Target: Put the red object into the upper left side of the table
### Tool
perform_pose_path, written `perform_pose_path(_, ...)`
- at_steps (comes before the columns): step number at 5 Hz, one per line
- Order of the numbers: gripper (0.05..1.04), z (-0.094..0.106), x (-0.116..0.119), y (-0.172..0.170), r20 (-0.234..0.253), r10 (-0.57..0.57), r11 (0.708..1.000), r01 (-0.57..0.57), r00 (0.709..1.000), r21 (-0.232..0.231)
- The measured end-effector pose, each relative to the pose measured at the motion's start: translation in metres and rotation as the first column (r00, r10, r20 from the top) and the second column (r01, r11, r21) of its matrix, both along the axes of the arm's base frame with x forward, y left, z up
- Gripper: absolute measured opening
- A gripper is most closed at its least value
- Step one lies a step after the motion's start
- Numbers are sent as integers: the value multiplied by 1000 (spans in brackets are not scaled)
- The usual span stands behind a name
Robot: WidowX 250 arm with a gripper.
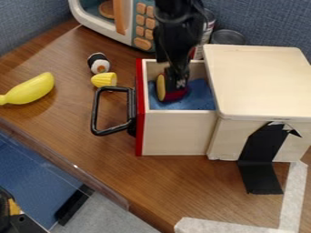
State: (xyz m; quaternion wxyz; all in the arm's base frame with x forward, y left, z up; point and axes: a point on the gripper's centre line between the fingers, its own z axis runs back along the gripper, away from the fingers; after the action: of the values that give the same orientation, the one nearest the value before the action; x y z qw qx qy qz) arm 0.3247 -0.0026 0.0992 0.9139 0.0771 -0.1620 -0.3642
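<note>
Inside the pulled-out wooden drawer (178,132) lies a red object (175,95) with a yellow face on its left side, resting on blue cloth (197,98). My black gripper (175,81) hangs down into the drawer from the top edge of the view. Its lower end is right at the red object and covers part of its upper right. Whether it holds the object I cannot tell.
Left of the drawer's black handle (95,111) are a yellow piece (104,80), a sushi-like toy (99,63) and a banana (32,89). A toy microwave (106,25) stands behind; the wooden cabinet (261,82) is at right.
</note>
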Motion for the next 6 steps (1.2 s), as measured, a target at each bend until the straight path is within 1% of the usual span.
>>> perform_pose_path(1, 999, -6, 1, -5, 18, -2, 1000, 2, 1000, 17)
perform_pose_path(2, 999, -16, 0, -9, 26, -6, 999, 5, 1000, 39)
perform_pose_path(3, 999, -17, 4, -7, 53, -5, 999, 2, 999, 53)
perform_pose_path(4, 999, -22, 7, -8, 57, -1, 999, -2, 998, 51)
perform_pose_path(5, 999, -27, 8, -8, 48, -5, 999, 2, 999, 55)
perform_pose_path(6, 945, -30, 10, -9, 36, -8, 999, 6, 999, 49)
